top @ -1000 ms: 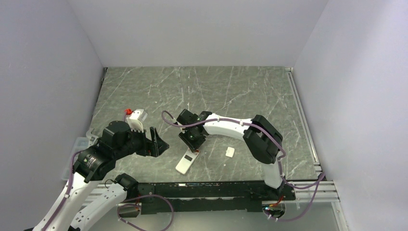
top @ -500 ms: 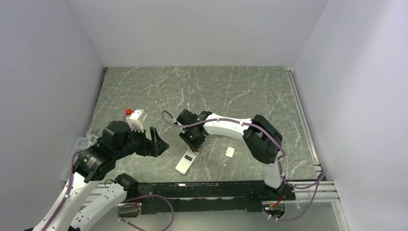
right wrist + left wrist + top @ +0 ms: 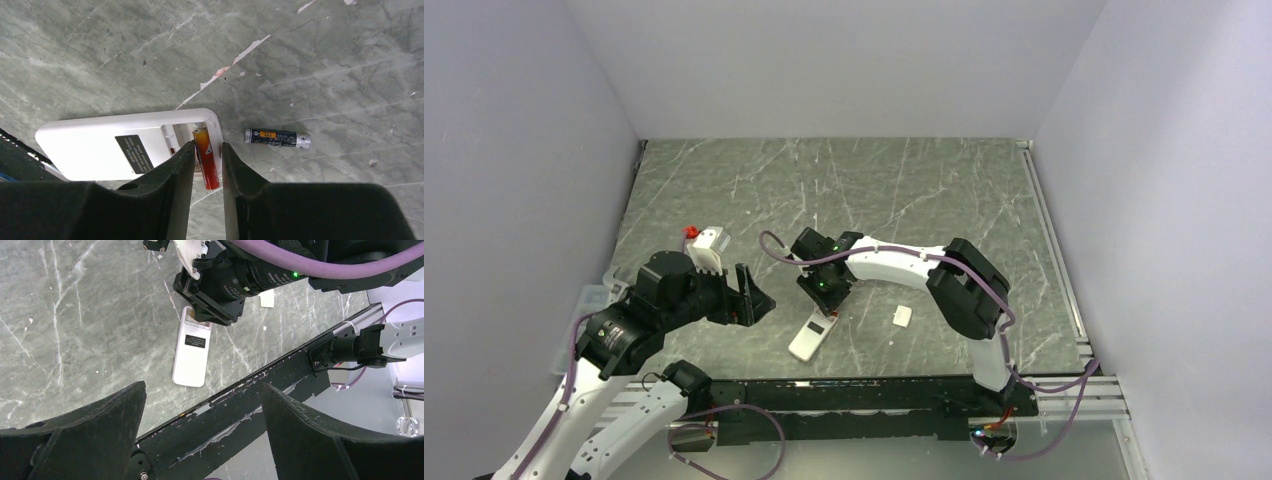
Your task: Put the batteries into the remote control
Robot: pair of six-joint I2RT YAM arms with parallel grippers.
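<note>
Straddling a red battery [image 3: 208, 172], right claw [image 3: 207, 146] at the remote control's [image 3: 95, 142] open end; left claw [image 3: 202, 390] released.

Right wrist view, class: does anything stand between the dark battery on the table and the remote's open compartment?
Only bare table separates the dark battery from the end wall of the remote control. The compartment itself is partly taken: the orange battery lies slanted in it, and the right gripper straddles that battery.

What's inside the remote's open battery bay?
One orange battery, top end in the remote bay, straddled by the right gripper. Its fingers hide the rest of the bay.
</note>
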